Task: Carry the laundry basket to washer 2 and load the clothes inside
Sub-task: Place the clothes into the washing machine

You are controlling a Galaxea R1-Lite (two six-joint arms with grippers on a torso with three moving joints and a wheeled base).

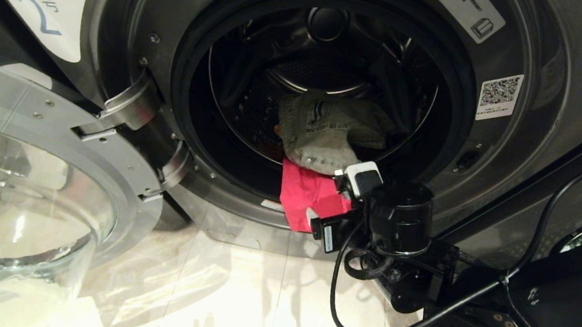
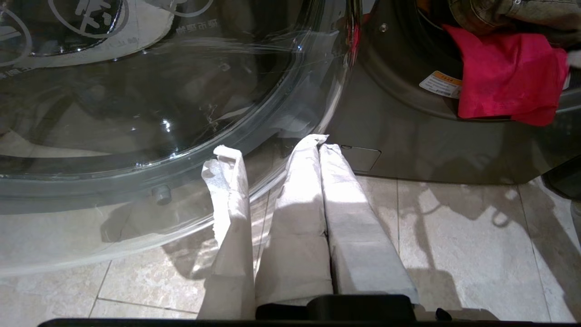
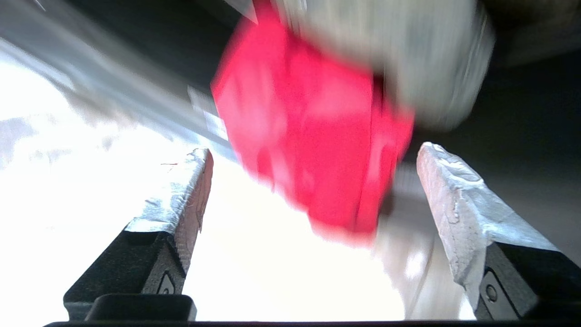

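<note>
right claw (image 1: pixel 337 204) spread wide and empty just in front of the pink cloth (image 1: pixel 307 194) draped over the washer (image 1: pixel 124 22) door lip, long side hanging down, half out.

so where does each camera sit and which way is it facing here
Head view: on the head, looking down into washer 2; right gripper at the pink garment.
Left wrist view: low by the floor, facing the glass door; shut left gripper.
Right wrist view: behind the open fingers, facing the drum mouth.
All three share the pink garment hanging over the rim.
</note>
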